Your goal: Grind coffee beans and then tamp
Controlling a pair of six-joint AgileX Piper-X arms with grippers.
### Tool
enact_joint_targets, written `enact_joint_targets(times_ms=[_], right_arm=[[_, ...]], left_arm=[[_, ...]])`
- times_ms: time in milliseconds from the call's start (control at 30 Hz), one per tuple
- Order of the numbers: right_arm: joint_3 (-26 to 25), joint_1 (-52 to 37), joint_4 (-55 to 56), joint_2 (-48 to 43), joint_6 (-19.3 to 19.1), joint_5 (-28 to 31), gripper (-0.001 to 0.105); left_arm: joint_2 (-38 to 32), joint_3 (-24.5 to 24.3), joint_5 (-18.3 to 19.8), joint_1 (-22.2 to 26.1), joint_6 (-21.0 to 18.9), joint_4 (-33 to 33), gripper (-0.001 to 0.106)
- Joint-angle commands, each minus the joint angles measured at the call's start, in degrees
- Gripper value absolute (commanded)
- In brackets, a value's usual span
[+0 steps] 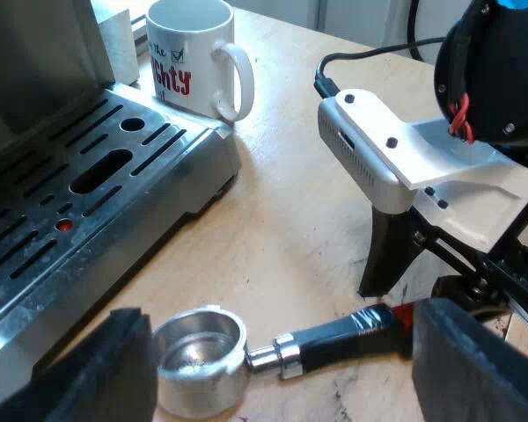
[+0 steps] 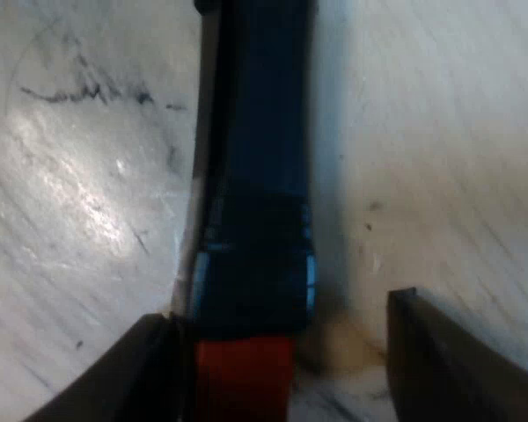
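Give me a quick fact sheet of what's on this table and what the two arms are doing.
Coffee machine: slotted metal tray in view
Mug: white, upright, by the machine's corner
Metal holder: lying loose on the table, no heap of grounds in its cup
Handle: dark, with a red end
Left jaws: open wide, over the holder
Right jaws: open, either side of the handle near its red end

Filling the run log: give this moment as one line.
holder: loose on table by machine | right gripper: open, straddling handle's red end | left gripper: open, near holder
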Motion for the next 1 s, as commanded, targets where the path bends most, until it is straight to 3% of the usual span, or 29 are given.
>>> enact_joint_targets(times_ms=[33,167,400,1000], right_arm=[[-0.8,-0.2,0.2,-0.4,1.0,-0.5,0.062],[-1.1,-0.2,3.5,-0.4,1.1,-0.5,0.069],[-2.6,-0.2,8.8,-0.8,1.1,-0.5,0.069],[-9.0,-0.2,24.9,-12.6,1.1,0.2,0.069]], left_arm=[[0.0,0.0,-0.7,-0.2,0.3,-0.1,0.064],[0.0,0.0,-0.7,-0.2,0.3,-0.1,0.064],[0.0,0.0,-0.7,-0.2,0.3,-0.1,0.064],[0.0,0.0,-0.7,-0.2,0.3,-0.1,0.064]])
